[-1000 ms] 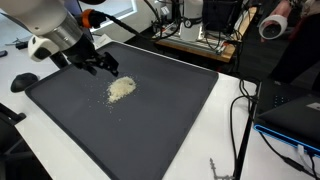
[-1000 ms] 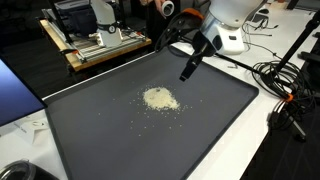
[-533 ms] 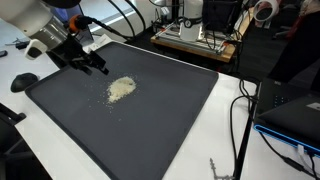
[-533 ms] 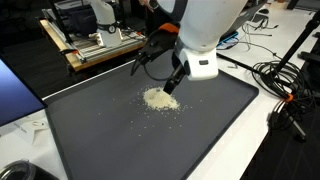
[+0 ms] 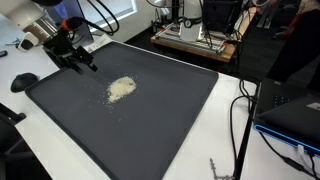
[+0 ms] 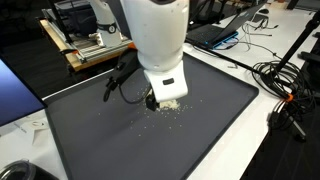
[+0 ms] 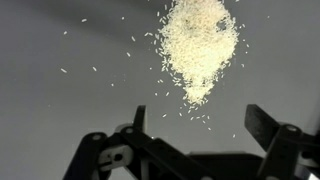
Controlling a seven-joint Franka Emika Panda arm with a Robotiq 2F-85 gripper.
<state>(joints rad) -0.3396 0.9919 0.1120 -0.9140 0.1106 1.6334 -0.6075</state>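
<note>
our gripper point(image 7: 200, 120) hangs with its fingers spread wide, holding nothing, near the rice pile point(image 7: 200, 45) on the black mat point(image 5: 150, 120). if the fingers come in low, they could plough through and scatter the loose grains across the mat. we see no readable writing or brand.

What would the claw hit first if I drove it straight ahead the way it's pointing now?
Most likely the dark mat, among loose grains just short of the rice pile. The open claw points down at it with nothing between, though depth is unclear.
</note>
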